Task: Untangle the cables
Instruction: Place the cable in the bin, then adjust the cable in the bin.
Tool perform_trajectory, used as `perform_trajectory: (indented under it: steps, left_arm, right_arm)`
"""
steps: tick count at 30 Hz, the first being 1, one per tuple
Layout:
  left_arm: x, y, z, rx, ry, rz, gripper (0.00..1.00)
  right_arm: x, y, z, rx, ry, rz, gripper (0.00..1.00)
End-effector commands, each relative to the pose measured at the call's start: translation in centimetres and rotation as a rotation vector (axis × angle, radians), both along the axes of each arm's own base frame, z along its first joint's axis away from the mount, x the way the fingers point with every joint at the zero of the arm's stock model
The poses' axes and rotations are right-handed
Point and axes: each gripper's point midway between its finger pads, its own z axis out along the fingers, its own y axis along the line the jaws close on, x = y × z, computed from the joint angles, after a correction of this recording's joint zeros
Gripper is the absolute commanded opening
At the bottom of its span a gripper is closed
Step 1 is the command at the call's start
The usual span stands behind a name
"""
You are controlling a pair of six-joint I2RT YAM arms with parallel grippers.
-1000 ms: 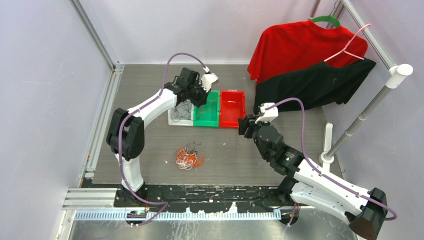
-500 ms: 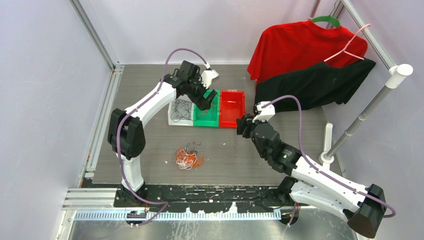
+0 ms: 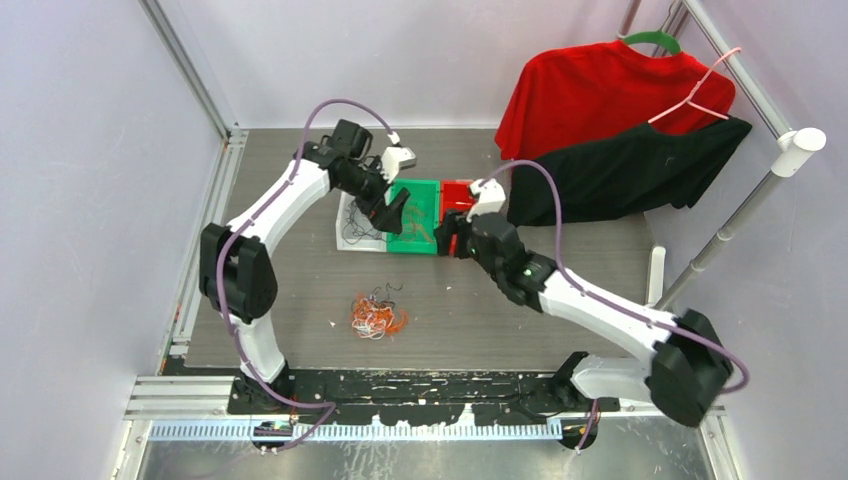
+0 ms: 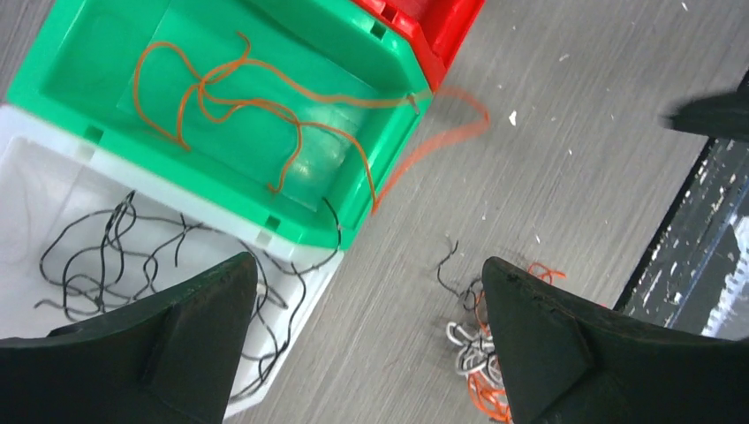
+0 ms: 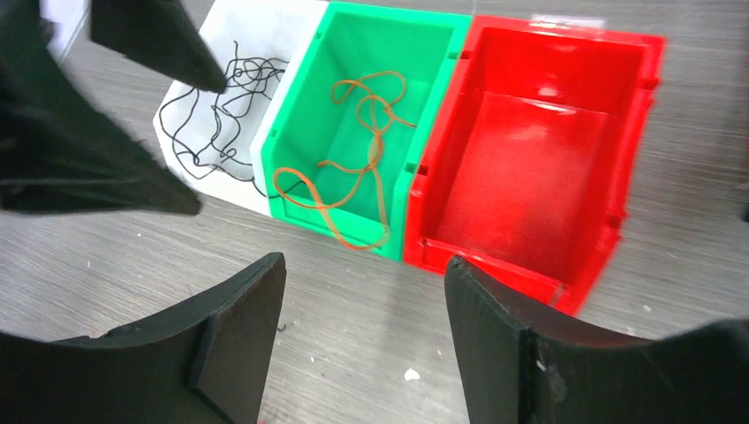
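Observation:
A tangle of orange, white and black cables (image 3: 378, 315) lies on the table in front of three bins. Black cables (image 4: 97, 256) lie in the white bin (image 3: 347, 238). An orange cable (image 4: 221, 88) lies in the green bin (image 5: 433, 115), and one blurred orange strand (image 4: 450, 124) trails over its rim in the air. My left gripper (image 3: 395, 210) hovers open and empty over the green and white bins. My right gripper (image 5: 364, 265) is open and empty just in front of the green and red bins. The left fingers (image 5: 150, 44) show in the right wrist view.
The red bin (image 5: 636, 132) holds nothing and sits right of the green one. A red shirt (image 3: 600, 95) and a black garment (image 3: 630, 170) hang on a rack (image 3: 740, 210) at the back right. Walls close in the table's left and far sides.
My left gripper opened and let an orange cable drop into the green bin, then shifted slightly. My right arm swung left toward the bins and its jaws widened.

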Motion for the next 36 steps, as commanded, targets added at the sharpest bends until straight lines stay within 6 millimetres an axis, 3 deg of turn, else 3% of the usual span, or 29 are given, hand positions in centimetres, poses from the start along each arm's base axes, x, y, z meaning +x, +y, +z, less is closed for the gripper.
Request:
perform_trajectory:
  steps: [1, 4, 8, 15, 20, 26, 31, 36]
  left_arm:
    - [-2.8, 1.9, 2.8, -0.046, -0.014, -0.095, 0.96]
    - [-3.3, 3.1, 1.4, 0.003, -0.062, -0.111, 0.93]
    - [-3.3, 4.2, -0.1, 0.058, -0.145, -0.163, 0.88]
    - [-3.1, 3.5, -1.1, 0.097, -0.22, -0.3, 0.73]
    - [-1.4, 3.6, -2.4, 0.149, -0.328, -0.347, 0.63]
    - [-0.3, 3.5, -3.5, 0.167, -0.363, -0.37, 0.64]
    - [1.1, 3.7, -5.0, 0.179, -0.388, -0.364, 0.66]
    - [2.7, 4.6, -6.3, 0.156, -0.349, -0.318, 0.69]
  right_arm:
    - [2.3, 5.0, 1.6, 0.158, 0.038, 0.165, 0.72]
    - [2.6, 6.5, 0.4, 0.139, 0.08, 0.227, 0.74]
    - [2.7, 7.0, -1.2, 0.136, 0.11, 0.239, 0.75]
    - [4.5, 7.7, -2.6, 0.098, 0.116, 0.213, 0.72]
    - [6.5, 7.1, -4.0, 0.049, 0.14, 0.161, 0.57]
    - [8.7, 6.9, -3.5, 0.027, 0.138, 0.146, 0.27]
    - [10.2, 7.8, -3.6, -0.006, 0.144, 0.152, 0.16]
    - [11.6, 8.3, -4.8, -0.031, 0.166, 0.135, 0.12]
